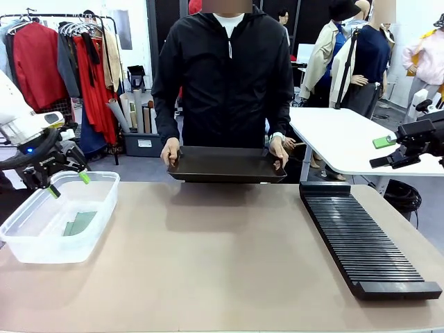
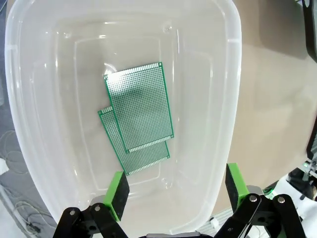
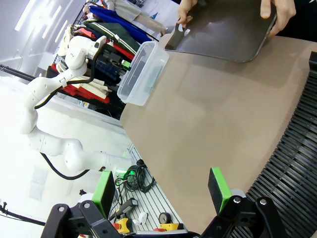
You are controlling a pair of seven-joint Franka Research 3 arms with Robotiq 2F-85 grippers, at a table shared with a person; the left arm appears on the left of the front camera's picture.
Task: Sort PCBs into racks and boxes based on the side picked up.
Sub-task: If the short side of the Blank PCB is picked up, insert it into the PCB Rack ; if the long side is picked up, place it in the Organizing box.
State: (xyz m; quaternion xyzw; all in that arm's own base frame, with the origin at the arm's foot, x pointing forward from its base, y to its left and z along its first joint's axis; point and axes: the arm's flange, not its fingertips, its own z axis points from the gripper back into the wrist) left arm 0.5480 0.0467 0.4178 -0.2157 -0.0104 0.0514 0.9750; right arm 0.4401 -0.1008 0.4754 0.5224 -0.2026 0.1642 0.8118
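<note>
Left pincer (image 1: 67, 184) hangs over the near-left end of the clear box (image 1: 28, 236), fingers apart, nothing between the green pads (image 2: 117, 194); left wrist view looks straight down into the box (image 2: 233, 59). 2 PCBs (image 2: 139, 106) lie flat on the box floor, stacked w/ partial overlap: top board sits skewed over the lower one (image 2: 143, 158), whose bottom edge and left corner stick out from under it. In front view the PCBs (image 1: 80, 223) read as a green patch through the translucent wall, toward the box's near half. Box sits on the left side of the brown surface (image 1: 208, 263), well apart from the rack. Rack (image 1: 361, 239) is a long black slotted piece on the right side of the surface, running from far edge toward the cam, raised lip at the near end; slots look unoccupied as far as visible. Right pincer (image 3: 162, 193) is up off the surface, fingers apart, holding nothing; right wrist view has rack slots (image 3: 297, 158) just beside it at lower right. In front view the right arm (image 1: 409, 142) hangs above and beyond the rack's far end; pincer tips hard to resolve there. Person at the far side holds a shallow black tray (image 1: 225, 165) w/ both hands, 1 hand (image 1: 171, 150) on each short end, tray lifted just above the far edge of the surface. Can't tell what's in the tray from front view; in right wrist view the tray (image 3: 218, 34) interior looks bare.
</note>
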